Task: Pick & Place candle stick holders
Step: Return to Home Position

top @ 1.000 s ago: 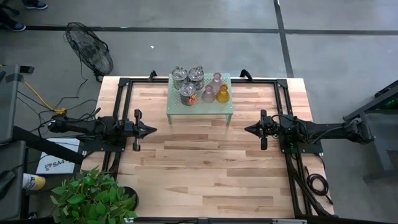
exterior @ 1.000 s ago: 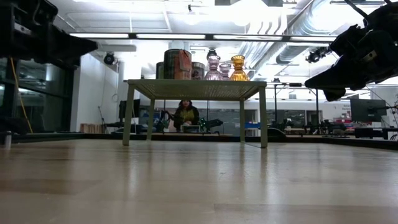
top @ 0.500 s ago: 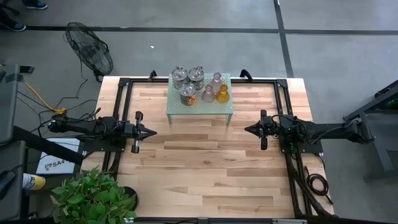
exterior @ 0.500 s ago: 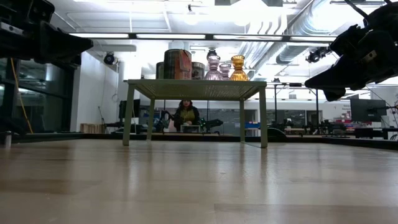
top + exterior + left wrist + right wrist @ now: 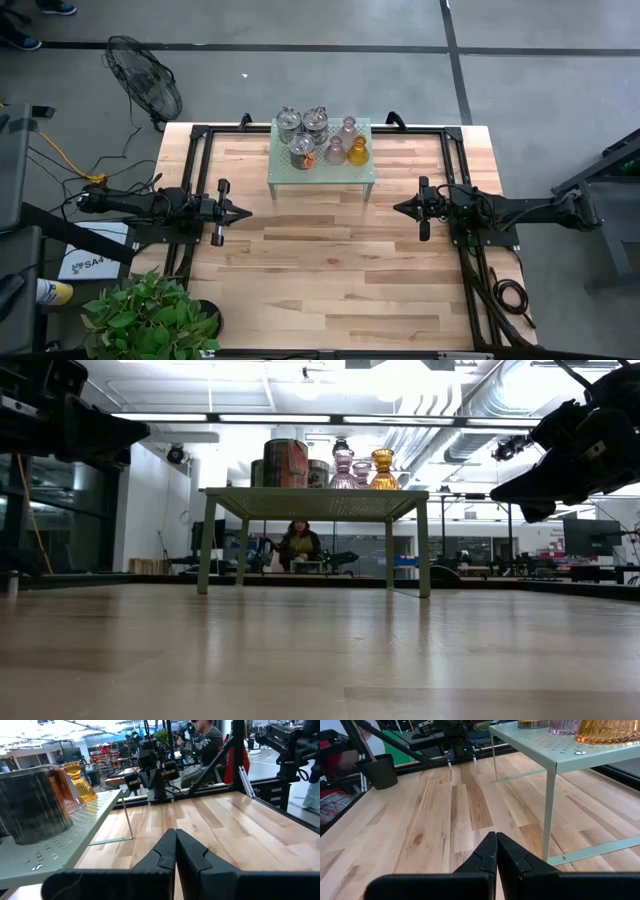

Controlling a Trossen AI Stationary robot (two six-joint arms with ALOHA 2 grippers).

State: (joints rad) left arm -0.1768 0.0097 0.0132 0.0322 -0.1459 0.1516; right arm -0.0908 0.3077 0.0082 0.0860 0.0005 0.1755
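Observation:
Six jars and glass candle stick holders stand on the top of a green perforated shelf [image 5: 322,172] at the table's far middle. Three are silvery jars [image 5: 302,150]. Two are pink bell-shaped ones [image 5: 348,126], and one is amber [image 5: 357,151]. My left gripper [image 5: 248,210] is shut and empty above the table's left part, pointing toward the right edge. My right gripper [image 5: 396,208] is shut and empty above the right part, pointing toward the left edge. Both are on the near side of the shelf. The left wrist view shows a jar [image 5: 32,802] and the amber holder [image 5: 80,782]. The right wrist view shows the shelf's corner [image 5: 560,755].
Black frame rails [image 5: 190,180] run along the table's left, right and far edges. Bare wood lies between the grippers and toward the near edge. A plant [image 5: 150,320] and a fan [image 5: 145,80] stand off the table's left side. A person [image 5: 298,543] sits beyond the far edge.
My left gripper has turned slightly about its own long axis and stays shut. The holders and my right arm have kept still.

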